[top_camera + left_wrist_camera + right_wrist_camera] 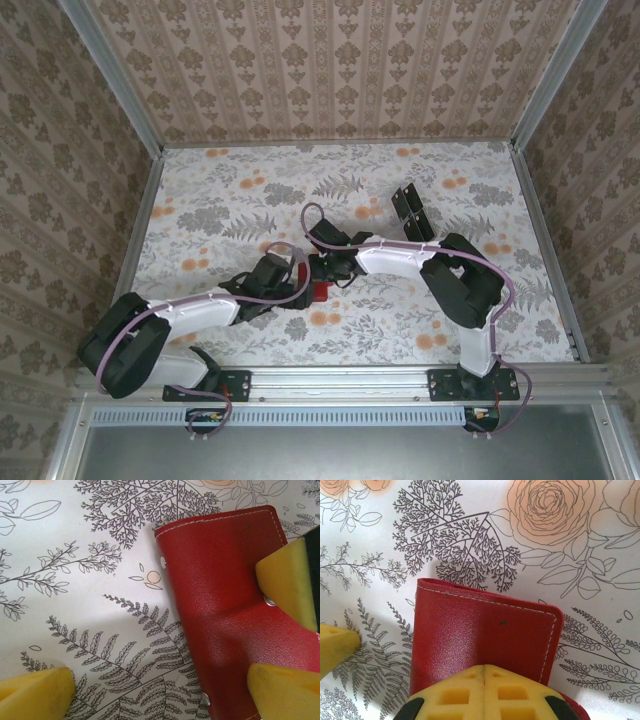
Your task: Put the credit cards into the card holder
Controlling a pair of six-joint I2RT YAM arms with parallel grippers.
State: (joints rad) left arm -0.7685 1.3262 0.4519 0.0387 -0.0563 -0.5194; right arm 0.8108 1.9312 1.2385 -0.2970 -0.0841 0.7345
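Red leather-like folding wallet [480,630] lies closed on the floral tabletop [470,530], right fingers [485,690] pinching its edge, left fingers [35,692] wide open, holding nothing, beside it; best pinch only the top flap.

Red card holder [480,635] (pale stitching), yellow finger pads [35,692], white table [250,200], grey ferns, orange roses

The top view is evenly lit but rather dull and a little soft, and the arms [390,258] throw faint, diffuse shadows on the table [250,200]. Both wrist views are bright, so the pale table surface looks nearly washed out. The card holder [230,605] carries a soft sheen, with a grey shadow beside it. The printed ferns [100,650] are sharp; the yellow fingers [35,692] at the edges are blurred.
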